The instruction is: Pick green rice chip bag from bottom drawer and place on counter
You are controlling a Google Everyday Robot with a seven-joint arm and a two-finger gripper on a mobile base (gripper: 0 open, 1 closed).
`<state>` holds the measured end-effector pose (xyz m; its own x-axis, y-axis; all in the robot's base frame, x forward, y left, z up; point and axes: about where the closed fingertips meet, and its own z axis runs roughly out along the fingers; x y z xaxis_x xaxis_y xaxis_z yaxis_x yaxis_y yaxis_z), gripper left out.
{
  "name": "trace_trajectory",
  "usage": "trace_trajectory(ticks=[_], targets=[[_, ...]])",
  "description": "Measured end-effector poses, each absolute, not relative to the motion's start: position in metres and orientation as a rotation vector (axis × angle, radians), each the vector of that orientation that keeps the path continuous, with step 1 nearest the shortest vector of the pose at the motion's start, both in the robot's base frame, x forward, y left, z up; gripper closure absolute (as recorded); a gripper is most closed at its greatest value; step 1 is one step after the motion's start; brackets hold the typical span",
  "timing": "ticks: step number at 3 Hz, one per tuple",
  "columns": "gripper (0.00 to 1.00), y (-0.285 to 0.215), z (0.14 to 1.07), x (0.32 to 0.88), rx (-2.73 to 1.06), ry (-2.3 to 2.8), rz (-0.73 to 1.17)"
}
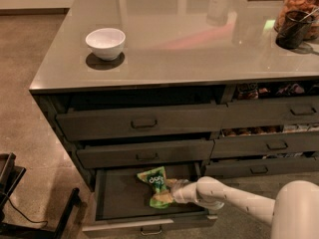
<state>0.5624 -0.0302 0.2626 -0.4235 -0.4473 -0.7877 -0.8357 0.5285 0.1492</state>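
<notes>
The green rice chip bag point(157, 185) lies crinkled on the dark floor of the bottom drawer point(119, 200), which is pulled open at the foot of the cabinet. My gripper point(174, 192) reaches into that drawer from the right on a white arm and sits right against the bag's right edge, partly hiding the bag. The counter point(189, 44) is the glossy grey slab above.
A white bowl point(105, 43) stands on the counter's left part. A snack jar point(300, 4) and a dark cup point(291, 29) stand at the far right. Upper drawers point(144, 124) stick out slightly above the open one. A black stand point(12, 183) is on the floor at left.
</notes>
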Motion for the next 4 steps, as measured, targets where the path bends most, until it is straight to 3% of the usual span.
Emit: trace_trajectory(ticks=[4], targets=[[0.29, -0.027, 0.214, 0.592, -0.918, 2.120, 0.602]])
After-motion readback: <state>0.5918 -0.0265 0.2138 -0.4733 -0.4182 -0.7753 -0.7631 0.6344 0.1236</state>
